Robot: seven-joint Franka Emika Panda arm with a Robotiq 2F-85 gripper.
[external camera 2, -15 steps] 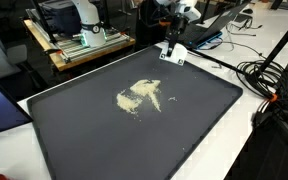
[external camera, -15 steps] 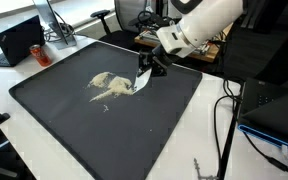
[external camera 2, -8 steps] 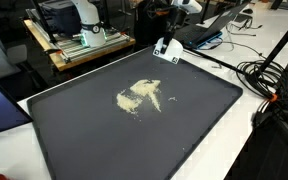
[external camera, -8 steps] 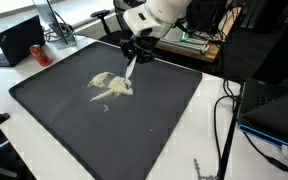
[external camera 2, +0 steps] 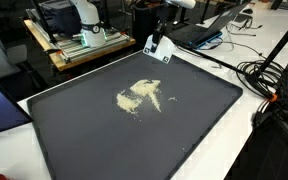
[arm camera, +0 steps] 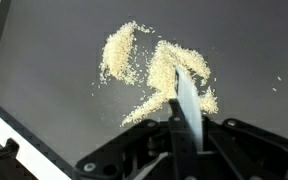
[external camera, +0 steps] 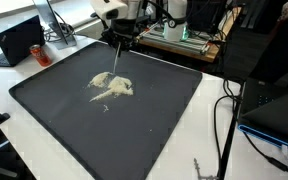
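Over tray (external camera: 169, 110) at 12 o'clock: gripper (external camera: 119, 41) clamped on blade (arm camera: 187, 100).
Arm angled down; blade tip near grains (arm camera: 122, 55).

Open laptop (external camera: 19, 38), red can (external camera: 41, 53), wooden cart (external camera 2: 84, 50), tangled black cables (external camera 2: 267, 76), white tabletop (external camera: 209, 130)

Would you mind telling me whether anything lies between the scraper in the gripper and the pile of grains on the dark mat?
Nothing visible does. The gripper is shut on the white scraper, and in an exterior view only bare dark mat shows between its tip and the grains.
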